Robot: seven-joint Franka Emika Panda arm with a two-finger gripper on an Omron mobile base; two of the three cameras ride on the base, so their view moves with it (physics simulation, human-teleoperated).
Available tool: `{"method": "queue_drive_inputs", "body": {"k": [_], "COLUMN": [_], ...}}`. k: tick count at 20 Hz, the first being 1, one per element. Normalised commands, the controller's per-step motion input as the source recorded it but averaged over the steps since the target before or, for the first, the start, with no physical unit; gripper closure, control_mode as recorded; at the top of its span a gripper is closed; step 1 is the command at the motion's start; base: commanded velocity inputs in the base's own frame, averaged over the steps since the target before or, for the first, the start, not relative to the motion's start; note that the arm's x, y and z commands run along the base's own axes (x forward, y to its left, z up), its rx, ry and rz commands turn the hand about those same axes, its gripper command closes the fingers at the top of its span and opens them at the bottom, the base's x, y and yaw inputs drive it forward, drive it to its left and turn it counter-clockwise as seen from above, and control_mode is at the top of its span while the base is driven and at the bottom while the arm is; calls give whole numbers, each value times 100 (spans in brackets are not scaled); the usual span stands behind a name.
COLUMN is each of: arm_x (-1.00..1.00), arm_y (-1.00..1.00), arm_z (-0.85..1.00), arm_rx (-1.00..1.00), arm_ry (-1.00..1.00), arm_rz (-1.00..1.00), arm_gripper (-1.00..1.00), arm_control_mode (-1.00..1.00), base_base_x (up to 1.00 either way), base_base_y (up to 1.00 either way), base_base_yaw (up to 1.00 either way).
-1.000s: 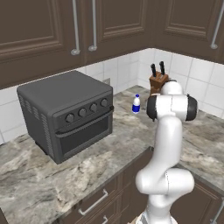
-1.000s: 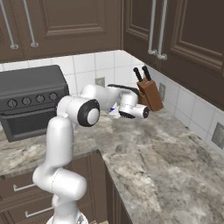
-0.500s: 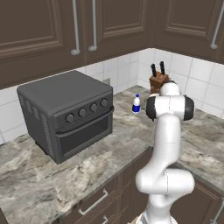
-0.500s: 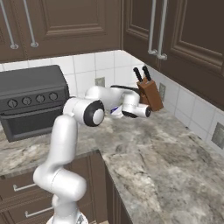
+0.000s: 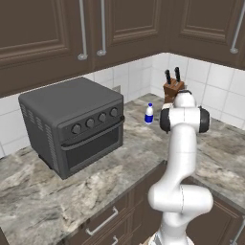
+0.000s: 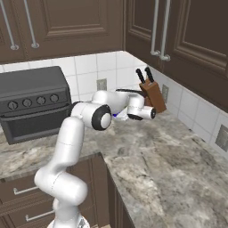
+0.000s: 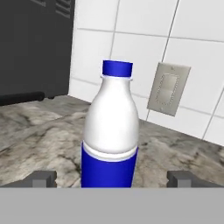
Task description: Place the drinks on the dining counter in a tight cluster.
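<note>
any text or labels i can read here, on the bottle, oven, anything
None is readable.
White bottle: plain blue band and blue cap, no lettering.
Toaster oven: four knobs, no legible markings.
Wall outlet plate: blank.
Knife block: no lettering.

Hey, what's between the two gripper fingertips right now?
The white bottle with the blue cap stands upright on the counter just ahead of the open gripper fingertips, not yet between them, seen in the hand view; whether they touch it is unclear.
</note>
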Motion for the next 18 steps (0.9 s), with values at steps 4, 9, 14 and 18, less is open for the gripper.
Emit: {"method": "queue_drive_inputs", "body": {"k": [4, 9, 14, 18], "arm_x": [0, -6, -3, 0], "arm_y": [2, 13, 24, 24], "arm_z": [0, 0, 0, 0], "arm_rx": [0, 0, 0, 0], "arm_ry": [0, 0, 0, 0], "arm_rz": [6, 7, 5, 3], "arm_gripper": [-100, -100, -100, -100], "arm_control_mode": [-100, -100, -100, -100], "base_base_x": [0, 0, 0, 0], "base_base_y": [0, 0, 0, 0], "base_base_yaw": [0, 0, 0, 0]}}
